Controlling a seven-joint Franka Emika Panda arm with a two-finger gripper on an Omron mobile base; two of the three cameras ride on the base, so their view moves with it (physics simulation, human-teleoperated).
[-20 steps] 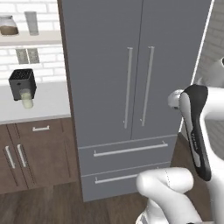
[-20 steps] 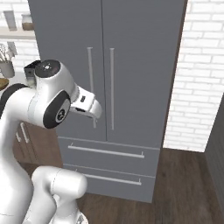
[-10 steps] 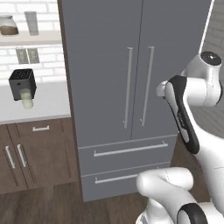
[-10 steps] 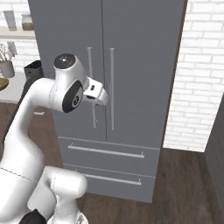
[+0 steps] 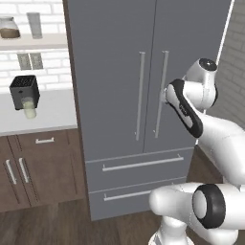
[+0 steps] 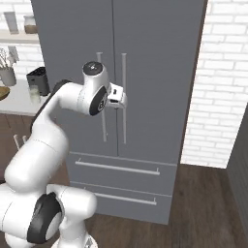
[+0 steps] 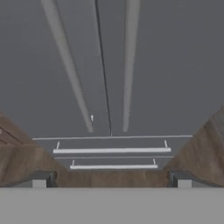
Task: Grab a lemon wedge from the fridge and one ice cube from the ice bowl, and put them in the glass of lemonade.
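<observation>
Pale counter (image 5: 52,112) at left-middle of left base view: black toaster-like box (image 5: 24,91) on it, small glass of lemonade (image 5: 29,108) standing just in front, touching or nearly so. Brown wooden cabinets (image 5: 40,167) beneath counter. Shelf (image 5: 33,43) at upper left: lidded jar of brown stuff (image 5: 9,27), taller clear grey glass (image 5: 34,25) beside it. Dark wood floor (image 5: 52,225) along bottom; fridge (image 5: 119,62) stands on it. Right base view, left edge: grey utensil cup (image 6: 7,76) on counter.

Fridge (image 5: 124,86) at frame centre, two drawers below its doors. Counter (image 5: 52,112) at left holds a toaster (image 5: 24,91), glass of lemonade (image 5: 30,108) before it.
</observation>
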